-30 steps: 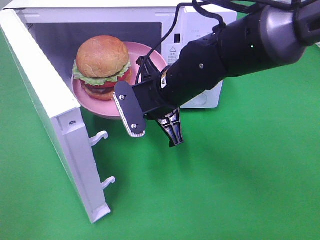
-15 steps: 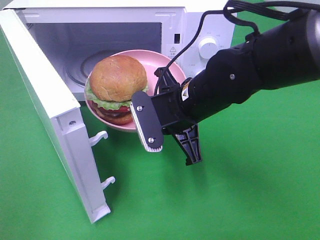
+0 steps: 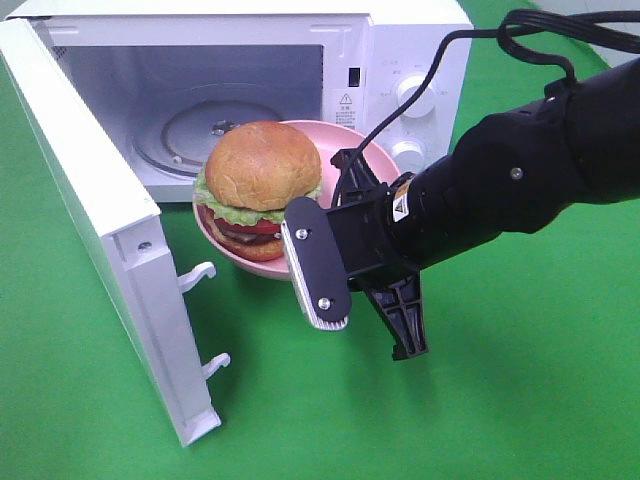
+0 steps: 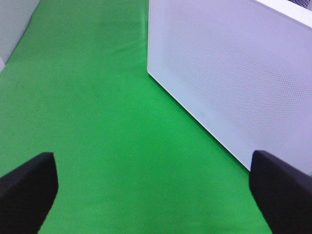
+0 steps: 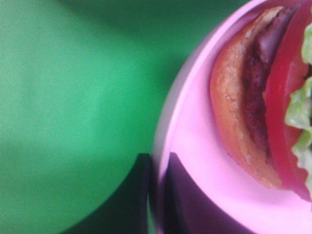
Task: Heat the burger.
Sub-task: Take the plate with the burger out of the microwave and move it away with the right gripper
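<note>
The burger [image 3: 262,165], with a golden bun, lettuce and dark patty, sits on a pink plate [image 3: 352,140] held in the air just in front of the open microwave [image 3: 400,45]. My right gripper [image 3: 345,185] is shut on the plate's rim on the side away from the microwave door. In the right wrist view its two dark fingers [image 5: 141,195] pinch the plate [image 5: 195,161] edge, with the burger [image 5: 253,97] close beside them. My left gripper [image 4: 153,195] is open over bare green cloth, holding nothing. It does not show in the exterior high view.
The microwave door [image 3: 90,200] stands swung wide open at the left, and its latch hooks [image 3: 200,275] stick out. The glass turntable [image 3: 200,135] inside carries nothing. The left wrist view shows the door's white outer face [image 4: 234,73]. Green cloth [image 3: 500,400] covers the table.
The plate with the burger has come out of the microwave cavity, moving right and toward the front in my right gripper. The left gripper has stayed still.
</note>
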Available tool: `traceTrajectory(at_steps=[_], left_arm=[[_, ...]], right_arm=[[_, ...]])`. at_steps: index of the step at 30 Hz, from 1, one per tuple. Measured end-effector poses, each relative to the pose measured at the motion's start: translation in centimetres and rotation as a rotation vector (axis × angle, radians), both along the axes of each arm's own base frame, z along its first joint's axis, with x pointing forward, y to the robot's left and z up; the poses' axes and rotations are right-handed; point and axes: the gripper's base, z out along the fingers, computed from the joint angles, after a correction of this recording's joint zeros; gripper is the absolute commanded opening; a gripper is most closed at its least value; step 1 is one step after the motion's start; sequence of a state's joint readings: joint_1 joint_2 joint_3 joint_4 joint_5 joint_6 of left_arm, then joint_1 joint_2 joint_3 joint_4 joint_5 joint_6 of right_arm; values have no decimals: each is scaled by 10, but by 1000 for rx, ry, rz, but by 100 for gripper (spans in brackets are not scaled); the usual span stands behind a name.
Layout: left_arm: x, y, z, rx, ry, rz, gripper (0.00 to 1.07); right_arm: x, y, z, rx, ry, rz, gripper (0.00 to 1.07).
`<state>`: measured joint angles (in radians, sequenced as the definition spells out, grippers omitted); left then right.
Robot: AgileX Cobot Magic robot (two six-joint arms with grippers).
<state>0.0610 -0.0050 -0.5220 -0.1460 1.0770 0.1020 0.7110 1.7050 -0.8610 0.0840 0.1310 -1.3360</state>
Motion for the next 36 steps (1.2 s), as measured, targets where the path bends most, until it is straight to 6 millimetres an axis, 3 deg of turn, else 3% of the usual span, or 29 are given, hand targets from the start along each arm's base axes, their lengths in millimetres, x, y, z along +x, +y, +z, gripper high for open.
traceTrajectory(at_steps=[16,36], left_arm=[[0,0,0,0,0,0,102],[0,0,0,0,0,0,102]], right_arm=[[-37,-18,-4,21,59,-34,0],[-87,-65,10,77,49,-95,0]])
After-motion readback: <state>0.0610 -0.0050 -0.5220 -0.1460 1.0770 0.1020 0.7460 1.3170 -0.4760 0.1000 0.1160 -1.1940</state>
